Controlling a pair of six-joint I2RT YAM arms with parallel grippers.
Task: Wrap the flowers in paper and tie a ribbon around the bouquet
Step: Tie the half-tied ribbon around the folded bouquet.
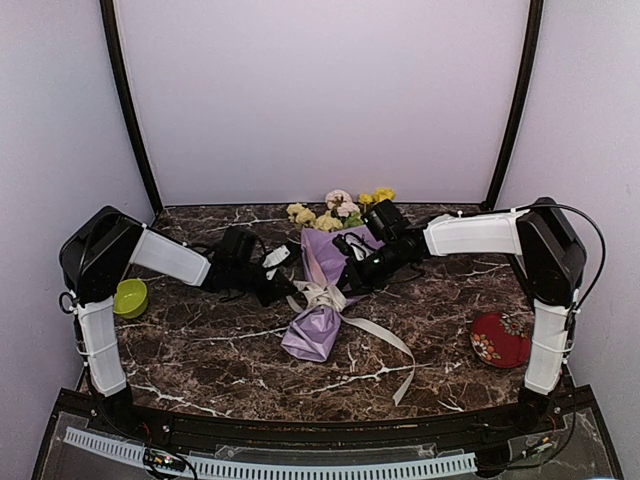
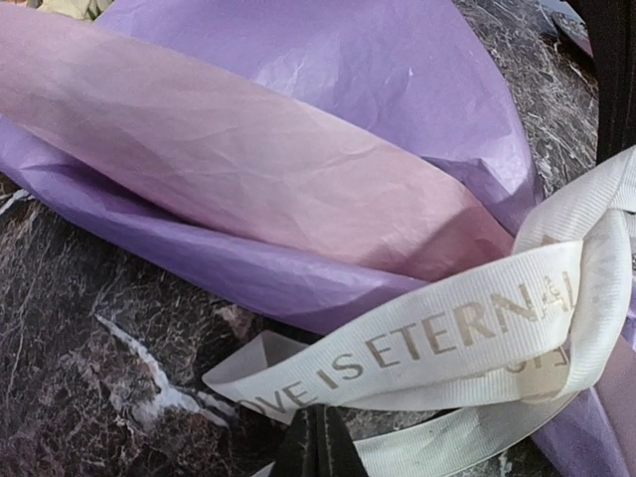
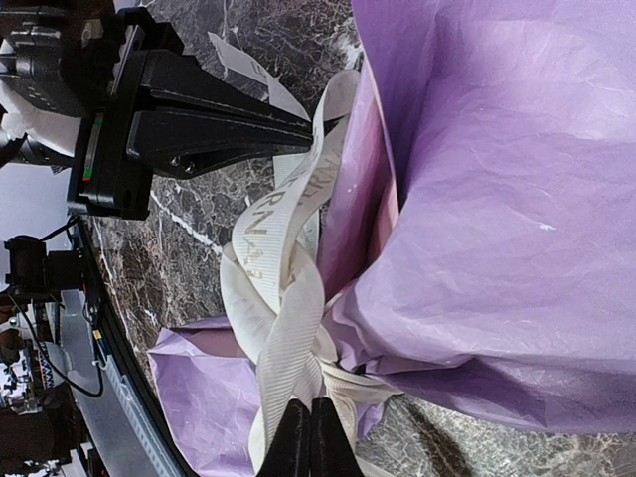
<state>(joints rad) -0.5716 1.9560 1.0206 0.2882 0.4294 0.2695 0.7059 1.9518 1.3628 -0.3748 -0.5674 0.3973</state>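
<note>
Both arms are wearing the same kit. The left arm (image 1: pixel 100 345) is showing smooth white covers on its long links and a chunky black housing at the elbow. The right arm (image 1: pixel 548 345) is matching it, white sleeves over black joints. A thin black cable (image 1: pixel 604 255) is looping off its elbow housing. Up close, the left gripper (image 3: pixel 303 124) is looking matte black, fingers tapering to slim tips, a small green-and-red strip showing on its side. The right gripper (image 3: pixel 310 442) is showing the same black fingers.
</note>
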